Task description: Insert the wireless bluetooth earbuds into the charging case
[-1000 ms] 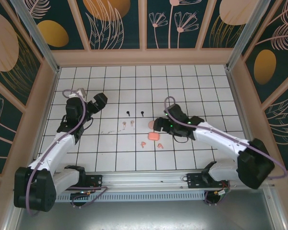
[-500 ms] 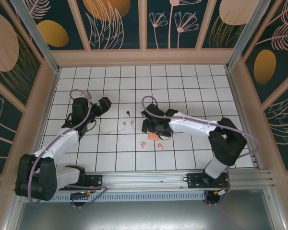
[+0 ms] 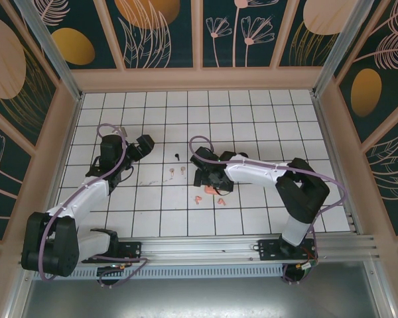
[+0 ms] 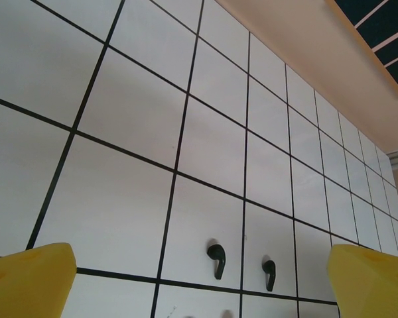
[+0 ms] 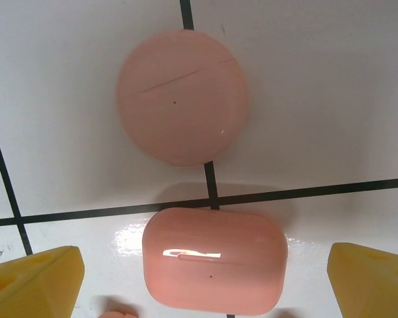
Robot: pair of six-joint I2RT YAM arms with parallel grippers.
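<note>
A coral pink charging case [image 5: 214, 258], rounded and lid shut, lies on the white tiles directly between my right gripper's [image 5: 202, 285] yellow fingertips [image 5: 33, 281], which stand wide apart and open above it. A second, rounder pale pink case [image 5: 181, 96] lies just beyond it, also closed. From above, the right gripper [image 3: 209, 179] covers most of both cases [image 3: 210, 191]. Two coral earbuds [image 3: 197, 199] lie just in front of it and two pale earbuds [image 3: 172, 171] to its left. My left gripper [image 3: 142, 147] is open and empty, looking toward two black earbuds [image 4: 216, 260].
White tiled floor [image 3: 265, 126] with black grid lines, boxed in by low peach walls [image 3: 199, 79]. The right arm's cable [image 3: 192, 142] loops over the middle. One black earbud [image 3: 177, 158] lies between the two grippers.
The right arm has swung left and its gripper now hangs over the two pink cases, opening slightly wider. The left arm shifted a little early on, then held.
</note>
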